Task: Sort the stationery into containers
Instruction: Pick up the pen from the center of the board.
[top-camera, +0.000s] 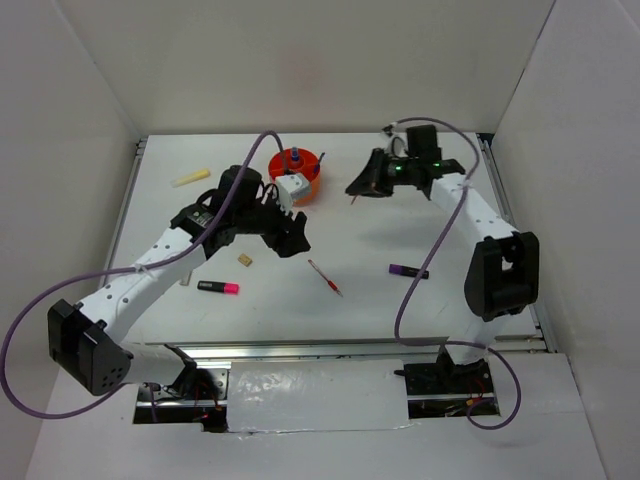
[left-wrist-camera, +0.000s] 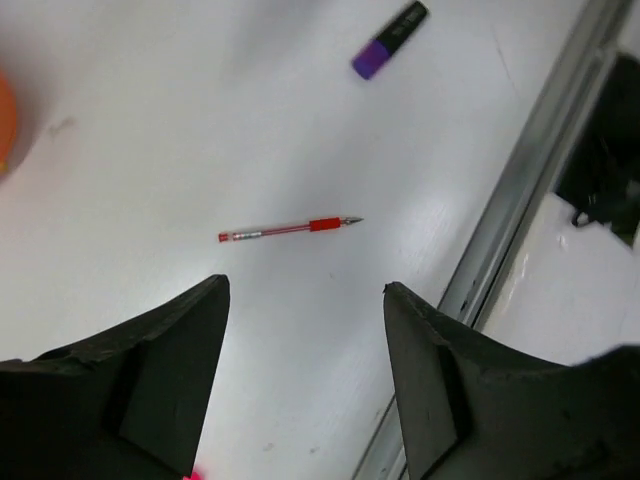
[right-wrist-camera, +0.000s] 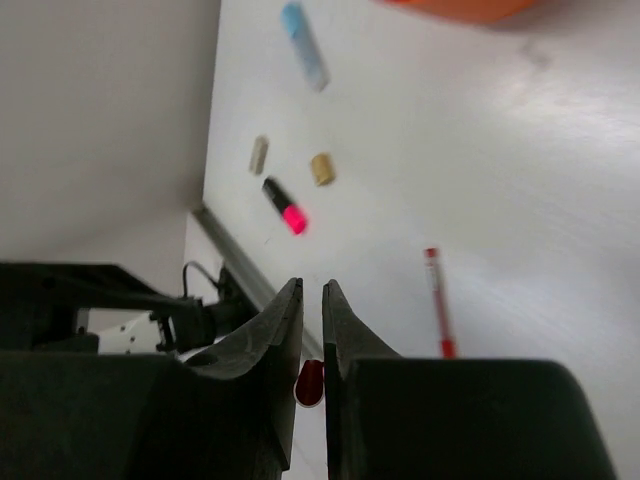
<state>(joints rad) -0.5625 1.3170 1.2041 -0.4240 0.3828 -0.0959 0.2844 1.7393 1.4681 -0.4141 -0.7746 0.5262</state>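
Red pen (left-wrist-camera: 290, 229): mid-table, just ahead of L gripper (left-wrist-camera: 306, 285), jaws apart; axis finger-to-finger. R gripper (right-wrist-camera: 312, 286) clamps red-ended stick (right-wrist-camera: 310, 382).

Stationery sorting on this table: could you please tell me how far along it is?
Early on. Done: something blue already sits in the orange pot. In hand: the right tool is shut on a thin red-tipped item; the left tool is open and empty. Left: red pen, pink highlighter, purple marker, eraser and yellow stick lie on the table.

No readable text anywhere (red pen (left-wrist-camera: 290, 229) markings too small)
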